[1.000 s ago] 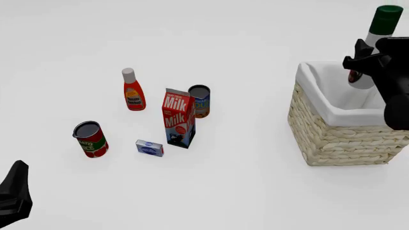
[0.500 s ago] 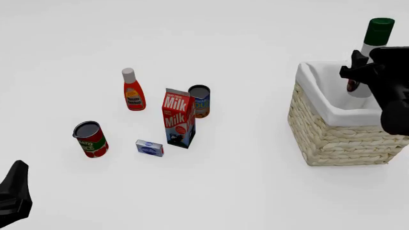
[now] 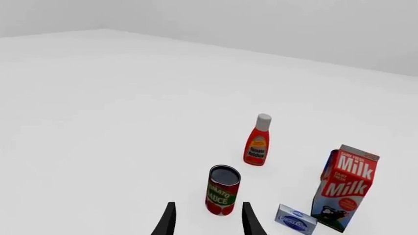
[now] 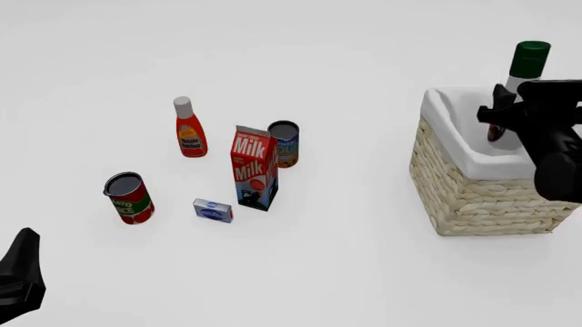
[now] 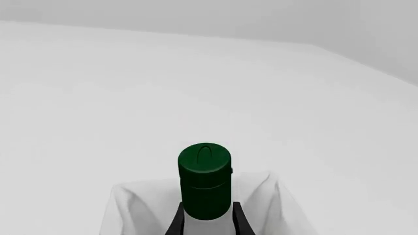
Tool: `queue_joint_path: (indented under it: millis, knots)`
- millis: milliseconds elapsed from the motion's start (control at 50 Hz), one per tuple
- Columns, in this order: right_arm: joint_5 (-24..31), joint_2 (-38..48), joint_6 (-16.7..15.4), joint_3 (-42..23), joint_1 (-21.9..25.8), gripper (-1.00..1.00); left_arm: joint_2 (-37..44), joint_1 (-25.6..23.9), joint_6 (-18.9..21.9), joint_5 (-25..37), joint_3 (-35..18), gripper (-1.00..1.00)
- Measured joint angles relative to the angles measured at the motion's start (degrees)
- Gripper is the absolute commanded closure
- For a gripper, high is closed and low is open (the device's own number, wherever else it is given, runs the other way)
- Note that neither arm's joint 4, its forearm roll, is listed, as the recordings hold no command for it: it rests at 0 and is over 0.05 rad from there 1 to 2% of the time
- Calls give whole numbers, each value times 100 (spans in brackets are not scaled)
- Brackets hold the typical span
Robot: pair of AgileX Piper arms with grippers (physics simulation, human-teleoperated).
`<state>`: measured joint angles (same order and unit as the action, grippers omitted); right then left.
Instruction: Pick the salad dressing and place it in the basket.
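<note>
At right of the front frame, the right gripper (image 4: 506,114) is clamped on the dressing (image 4: 520,75) just below its green cap (image 5: 204,178); fingers (image 5: 175,224) flank the neck in the wrist view. Bottle sits upright, its lower body inside the basket (image 4: 464,182), cap above the rim; base contact can't be seen. Likely rigid plastic, smooth, light to medium, top-heavy when held low, so the neck hold suits it and it could tip on release. Left gripper (image 3: 207,220) is parted, empty, at lower left, well apart from the goods. Milk carton (image 4: 253,167) reads "Milk". Red bottle (image 4: 189,129), second can (image 4: 285,142) and small blue box (image 4: 212,210) labels too small to read surely.
</note>
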<state>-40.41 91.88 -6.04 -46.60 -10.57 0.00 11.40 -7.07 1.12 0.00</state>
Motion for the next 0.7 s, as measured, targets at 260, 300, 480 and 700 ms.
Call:
queue_joint_path:
  millis: [260,300,480,700]
  knots:
    - [-110,111,26,70,2,100,0,18,0,7,0,-100]
    - [-124,127,30,78,2,100,0,20,-1,7,0,-100]
    - [-181,176,55,88,3,100,0,29,-4,6,0,-100]
    - [-210,185,92,81,16,-100,0,41,-11,9,0,-100]
